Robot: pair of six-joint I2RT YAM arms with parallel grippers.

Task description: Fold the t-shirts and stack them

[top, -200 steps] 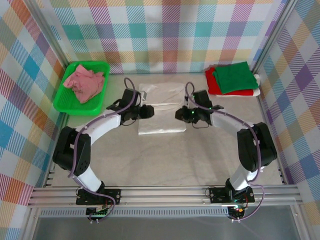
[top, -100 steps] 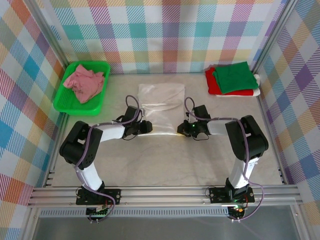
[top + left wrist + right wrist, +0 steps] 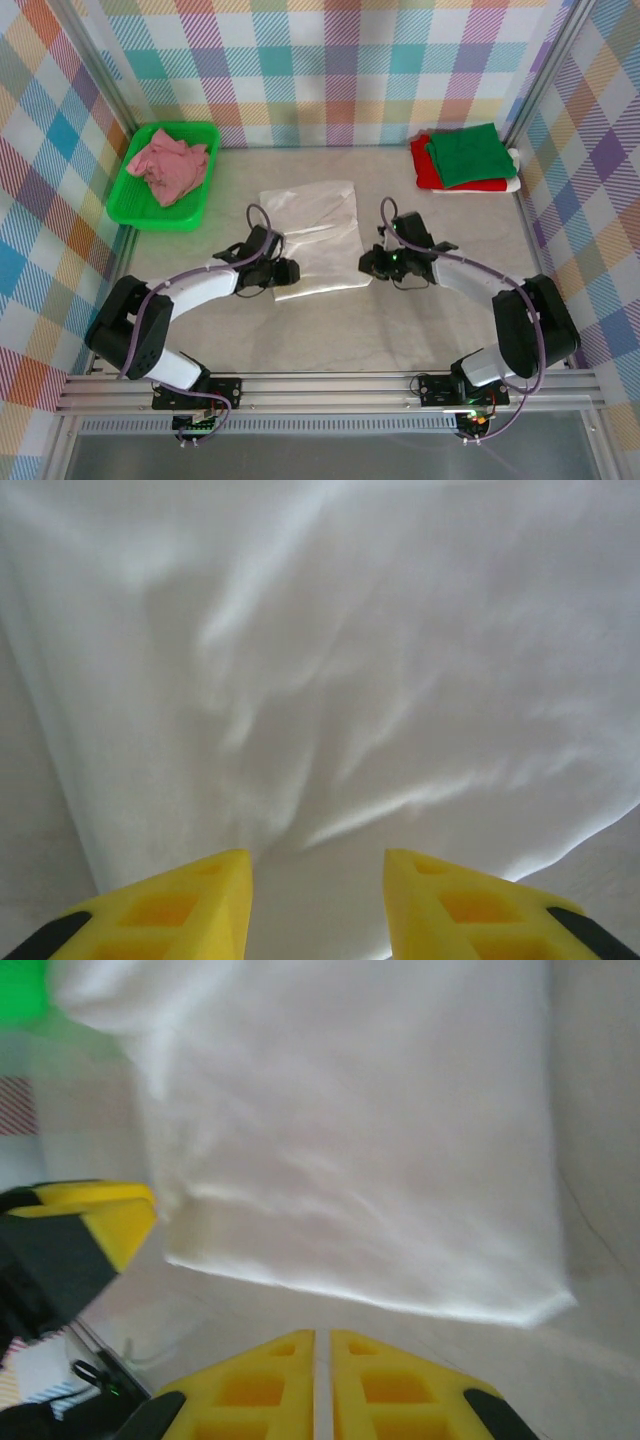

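Observation:
A folded white t-shirt (image 3: 315,235) lies plain side up in the middle of the table, slightly skewed. My left gripper (image 3: 290,272) is low at its near left corner; in the left wrist view (image 3: 318,880) its yellow fingers stand apart, open, with the white cloth (image 3: 330,660) lying in the gap. My right gripper (image 3: 365,262) sits just off the shirt's near right edge, and in the right wrist view (image 3: 322,1345) it is shut, empty, the shirt (image 3: 350,1130) ahead of the tips. A green t-shirt (image 3: 465,152) rests on a red one (image 3: 424,165) at the back right. A pink t-shirt (image 3: 165,165) lies crumpled in the tray.
The green plastic tray (image 3: 200,205) stands at the back left near the wall. A bit of white cloth (image 3: 513,170) pokes out under the back-right stack. Checked walls and metal posts close in the table on three sides. Bare table stretches in front of the white shirt.
The white shirt has slid toward the near edge and turned slightly. Both grippers moved nearer with it; the right one now sits off the cloth.

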